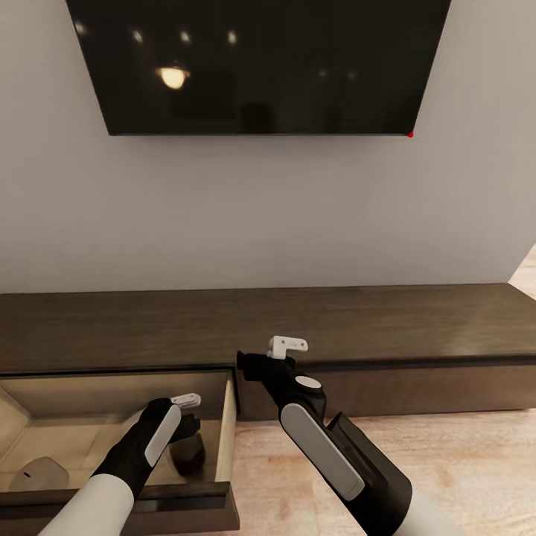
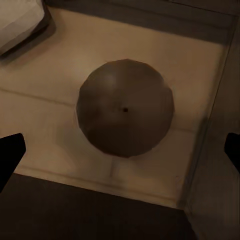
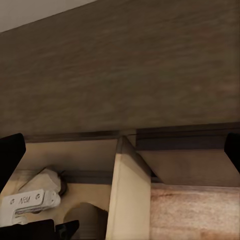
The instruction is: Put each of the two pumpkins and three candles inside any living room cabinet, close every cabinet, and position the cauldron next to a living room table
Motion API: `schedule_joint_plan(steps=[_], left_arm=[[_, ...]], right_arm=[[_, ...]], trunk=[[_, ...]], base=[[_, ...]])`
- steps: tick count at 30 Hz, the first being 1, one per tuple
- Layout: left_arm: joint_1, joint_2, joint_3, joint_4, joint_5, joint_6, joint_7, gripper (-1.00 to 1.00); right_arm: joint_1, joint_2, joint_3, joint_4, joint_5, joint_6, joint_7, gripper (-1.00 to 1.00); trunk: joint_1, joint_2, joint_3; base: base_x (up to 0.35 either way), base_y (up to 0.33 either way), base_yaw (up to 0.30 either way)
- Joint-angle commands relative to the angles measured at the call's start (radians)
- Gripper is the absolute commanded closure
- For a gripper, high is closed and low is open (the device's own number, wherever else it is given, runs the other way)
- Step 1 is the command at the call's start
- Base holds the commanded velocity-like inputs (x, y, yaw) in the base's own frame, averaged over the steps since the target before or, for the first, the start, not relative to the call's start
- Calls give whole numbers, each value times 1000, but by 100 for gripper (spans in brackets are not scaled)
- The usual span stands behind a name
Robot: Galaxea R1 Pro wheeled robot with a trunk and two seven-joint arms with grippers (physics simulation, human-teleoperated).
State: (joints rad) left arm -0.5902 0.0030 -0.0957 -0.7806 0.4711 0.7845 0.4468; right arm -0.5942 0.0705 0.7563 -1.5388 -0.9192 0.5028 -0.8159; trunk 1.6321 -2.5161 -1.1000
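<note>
The cabinet (image 1: 372, 327) runs along the wall, with its left drawer (image 1: 227, 439) pulled out and showing a pale beige inside. A stubby grey-brown candle (image 2: 125, 107) stands upright on the drawer floor, seen from above with its wick dot, and appears dark in the head view (image 1: 190, 452). My left gripper (image 1: 187, 423) hangs open right over it (image 2: 120, 155), fingertips spread wider than the candle and not touching it. My right gripper (image 1: 257, 365) is open and holds nothing. It hovers by the cabinet's front edge (image 3: 122, 152), just right of the drawer's side wall (image 3: 127, 195).
A pale rounded object (image 1: 37, 473) lies in the drawer's left part (image 2: 20, 20). A dark TV (image 1: 260, 67) hangs on the grey wall above the cabinet. Light wooden floor (image 1: 447, 447) spreads in front, to the right of the open drawer.
</note>
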Motion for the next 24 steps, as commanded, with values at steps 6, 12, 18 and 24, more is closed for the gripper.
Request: schedule_joint_plan(steps=[6, 12, 18, 24], left_arm=[[0, 0, -2, -2, 9, 2, 9, -100], [0, 1, -1, -23, 11, 5, 11, -100], [0, 2, 3, -37, 17, 8, 14, -100], [0, 5, 5, -38, 21, 9, 9, -100]], right_arm=[[-1, 0, 1, -1, -6, 3, -8, -100], [-1, 0, 0, -1, -6, 3, -8, -100], [-1, 0, 0, 0, -5, 3, -8, -100], [-1, 0, 0, 1, -6, 3, -8, -100]], trunk=[[-2, 1, 15], [-5, 2, 38], [-7, 3, 61], [-10, 5, 84]], base=[[0, 0, 0], [0, 0, 0], [0, 0, 0], [-94, 0, 0]])
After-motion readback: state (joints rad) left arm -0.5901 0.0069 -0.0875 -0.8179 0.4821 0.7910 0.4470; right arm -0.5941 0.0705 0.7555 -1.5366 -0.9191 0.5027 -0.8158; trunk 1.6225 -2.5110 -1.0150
